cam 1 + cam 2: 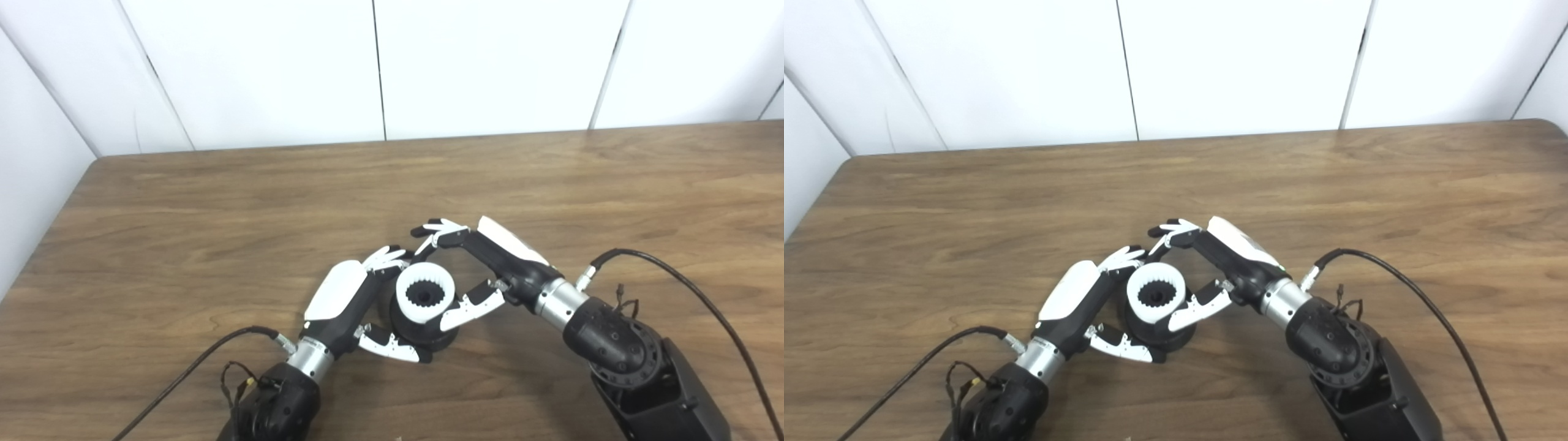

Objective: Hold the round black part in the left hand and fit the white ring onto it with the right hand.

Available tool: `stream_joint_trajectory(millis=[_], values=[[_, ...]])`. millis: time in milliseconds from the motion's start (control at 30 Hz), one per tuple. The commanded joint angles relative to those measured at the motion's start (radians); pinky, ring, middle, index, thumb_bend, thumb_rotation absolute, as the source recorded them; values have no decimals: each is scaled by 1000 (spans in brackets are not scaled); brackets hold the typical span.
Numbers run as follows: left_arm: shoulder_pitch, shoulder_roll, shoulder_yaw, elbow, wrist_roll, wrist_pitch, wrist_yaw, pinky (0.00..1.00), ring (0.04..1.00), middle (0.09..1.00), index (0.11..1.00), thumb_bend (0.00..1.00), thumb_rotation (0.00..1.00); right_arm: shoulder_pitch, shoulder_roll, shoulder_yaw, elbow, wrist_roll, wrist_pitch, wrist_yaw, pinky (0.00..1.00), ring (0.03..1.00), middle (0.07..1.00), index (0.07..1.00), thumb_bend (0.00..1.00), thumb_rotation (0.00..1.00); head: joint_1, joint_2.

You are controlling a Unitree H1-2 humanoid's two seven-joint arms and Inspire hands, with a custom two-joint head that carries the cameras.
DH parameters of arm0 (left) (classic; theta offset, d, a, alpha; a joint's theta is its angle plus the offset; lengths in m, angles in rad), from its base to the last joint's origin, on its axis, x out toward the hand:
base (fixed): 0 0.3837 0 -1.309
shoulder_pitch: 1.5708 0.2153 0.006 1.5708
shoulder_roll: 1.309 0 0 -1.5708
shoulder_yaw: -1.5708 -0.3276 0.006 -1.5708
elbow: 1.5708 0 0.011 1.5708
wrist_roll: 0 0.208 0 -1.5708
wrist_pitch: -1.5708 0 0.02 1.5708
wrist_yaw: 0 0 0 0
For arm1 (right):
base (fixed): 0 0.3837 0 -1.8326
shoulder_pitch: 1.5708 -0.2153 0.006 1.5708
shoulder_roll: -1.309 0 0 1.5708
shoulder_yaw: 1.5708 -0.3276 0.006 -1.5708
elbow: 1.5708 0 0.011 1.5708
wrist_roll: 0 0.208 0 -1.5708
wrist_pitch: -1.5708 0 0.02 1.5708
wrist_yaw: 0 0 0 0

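Note:
The round black part (429, 334) stands on the table, tilted a little toward me. My left hand (358, 303) is shut on it, fingers at its far-left side and thumb under its near side. The white ring (425, 293), toothed inside, sits on top of the black part. My right hand (484, 263) reaches in from the right and spans the ring. Its thumb (470, 308) rests against the ring's near-right rim. Its index finger presses against the far rim, so the hand is closed on the ring.
The wooden table (245, 202) stretches out on all sides, with its left edge and back edge against white wall panels. Black cables (674, 269) trail from both wrists across the near part of the table.

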Motion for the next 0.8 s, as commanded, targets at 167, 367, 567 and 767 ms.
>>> stream_joint_trajectory(millis=[167, 367, 567, 767], values=[[1, 12, -2, -33, 15, 4, -10, 838, 950, 884, 569, 842, 212, -44, 1, -23, -6, 0, -38, -18, 864, 958, 877, 489, 524, 155, 2, 5], [-1, 16, -1, -35, 18, -2, -8, 837, 948, 884, 575, 835, 219, -35, -3, -29, -2, 6, -39, -13, 878, 964, 880, 489, 524, 153, 3, 10], [-5, 15, 6, -44, -1, 6, -23, 859, 960, 894, 568, 826, 213, -26, -9, -25, 0, -4, -44, -13, 861, 961, 881, 489, 525, 152, 3, 19], [-8, 13, 9, -45, 4, 2, -28, 853, 957, 892, 568, 824, 218, -18, -10, -27, 3, 3, -52, -13, 866, 961, 881, 489, 524, 153, 3, 24]])
